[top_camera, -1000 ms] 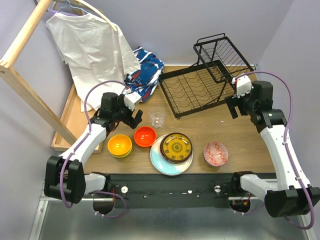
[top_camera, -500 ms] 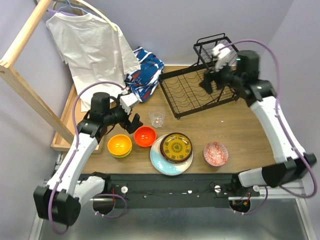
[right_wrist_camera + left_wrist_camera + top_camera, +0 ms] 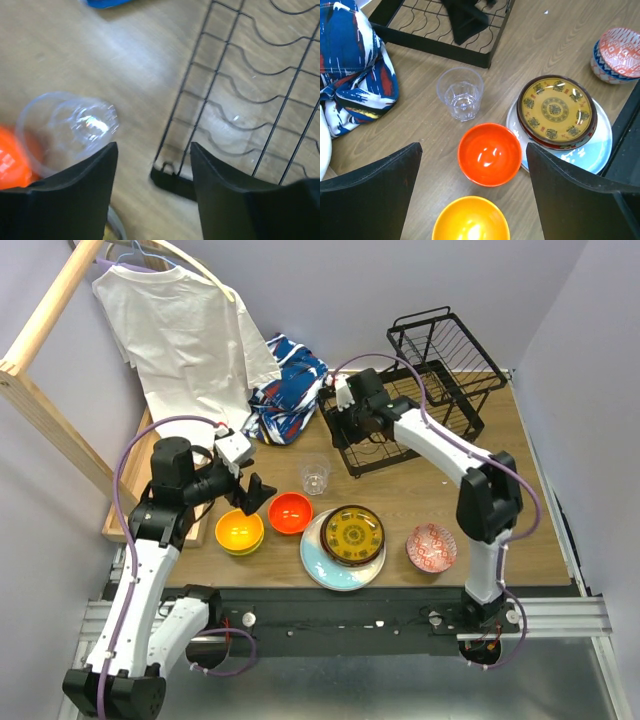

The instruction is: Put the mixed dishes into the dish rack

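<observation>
Nearest, the orange bowl sits mouth-up on the table, under the left gripper, whose jaws are spread wide and empty. Just beyond, the glass cup stands upright, long axis vertical and rim up, by the near-left corner of the dish rack. The right gripper hangs there, jaws apart, holding nothing. Risk: 2 arms crowd 1 spot, so a finger could snag the wire or tip the cup.
</observation>
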You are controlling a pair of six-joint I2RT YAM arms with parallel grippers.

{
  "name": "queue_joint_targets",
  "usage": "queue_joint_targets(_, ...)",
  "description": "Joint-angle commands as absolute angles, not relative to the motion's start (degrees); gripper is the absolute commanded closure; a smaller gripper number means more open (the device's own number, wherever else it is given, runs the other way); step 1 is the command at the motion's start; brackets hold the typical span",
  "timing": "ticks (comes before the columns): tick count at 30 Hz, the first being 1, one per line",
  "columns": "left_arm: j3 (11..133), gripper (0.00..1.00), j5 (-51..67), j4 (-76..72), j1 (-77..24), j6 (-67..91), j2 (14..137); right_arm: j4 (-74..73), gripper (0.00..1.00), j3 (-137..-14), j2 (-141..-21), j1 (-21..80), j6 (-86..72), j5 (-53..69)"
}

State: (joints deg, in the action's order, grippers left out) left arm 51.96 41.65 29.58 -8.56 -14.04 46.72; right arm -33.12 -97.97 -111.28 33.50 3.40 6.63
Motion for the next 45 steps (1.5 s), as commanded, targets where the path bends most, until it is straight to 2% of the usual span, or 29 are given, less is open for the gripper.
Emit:
queue_joint_targets(1, 50.98, 0.06, 45.00, 31.56, -7.03, -11.26, 44.65, -32.78, 0.36, -106.69, -117.41, 33.13, 2.28, -1.14)
queue_joint_targets(3, 49.49, 0.04, 41.84, 29.10, -5.46, -6.00, 44.47, -33.57, 0.36, -108.71, -120.75, 33.13, 1.85, -1.05)
queue_joint_targets(8, 47.11, 0.04, 44.03, 25.32, -2.73, -0.45, 43.68, -34.54, 0.41, -111.36, -124.71, 33.14, 1.32, -0.97)
queue_joint_targets(13, 46.67, 0.04, 43.87, 24.79, -1.58, -0.18, 44.12, -34.72, 0.47, -111.01, -127.52, 33.13, 1.67, -1.76)
queue_joint_targets(15, 46.32, 0.04, 43.51, 24.44, -1.58, -0.18, 44.73, -35.07, 0.53, -111.53, -128.32, 33.13, 2.63, -1.06)
queue_joint_targets(17, 46.06, 0.04, 43.59, 23.82, -1.58, -0.26, 44.91, -35.33, 0.56, -111.53, -128.93, 33.13, 3.43, -1.05)
queue_joint_targets(20, 45.62, 0.04, 44.03, 23.47, -1.58, -0.26, 45.18, -37.61, 0.73, -113.20, -129.73, 33.13, 5.97, -0.96)
queue_joint_targets(21, 45.44, 0.04, 44.21, 23.55, -1.58, -0.18, 45.18, -38.05, 0.86, -112.86, -129.29, 33.13, 6.67, -0.97)
queue_joint_targets(24, 44.74, 0.04, 45.26, 23.99, -1.67, -1.14, 45.09, -40.16, 0.99, -110.66, -126.57, 33.05, 10.36, -1.14)
queue_joint_targets(37, 41.48, 0.04, 48.34, 20.48, -2.46, -4.83, 46.67, -47.20, 0.99, -81.84, -103.91, 31.29, 33.19, 4.22)
queue_joint_targets(41, 41.13, 0.04, 48.43, 18.72, -2.81, -4.83, 47.90, -45.88, 0.99, -72.53, -99.68, 27.08, 41.64, 6.06)
queue_joint_targets(45, 40.87, 0.05, 48.60, 18.46, -2.90, -5.36, 48.08, -45.44, 0.99, -69.17, -98.53, 22.60, 51.58, 8.69)
